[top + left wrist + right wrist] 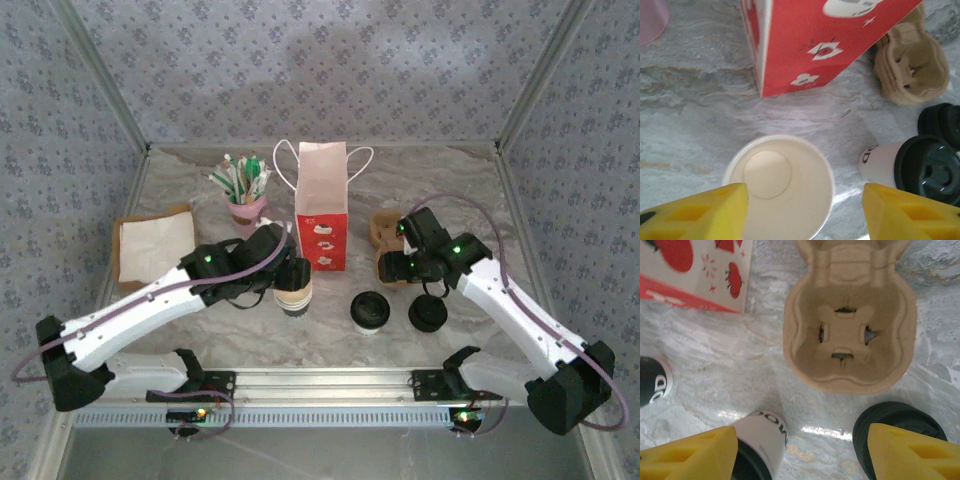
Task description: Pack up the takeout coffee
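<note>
Takeout coffee [369,312]: white paper cup, dark lettering, black lid fitted, upright. Stands just right of left gripper [802,212], close by right gripper's [800,455] left finger.

The left arm [150,300] and the right arm [520,310] both stretch forward and inward, wrists angled down. The left gripper [292,283] faces downward with its yellow fingers [695,215] spread wide. The right gripper [392,266] also faces down, its jaws slightly wider apart.

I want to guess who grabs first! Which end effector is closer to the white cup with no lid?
Left. The left end effector hangs right over the lidless cup. The right end effector is away by the cardboard carrier.
</note>
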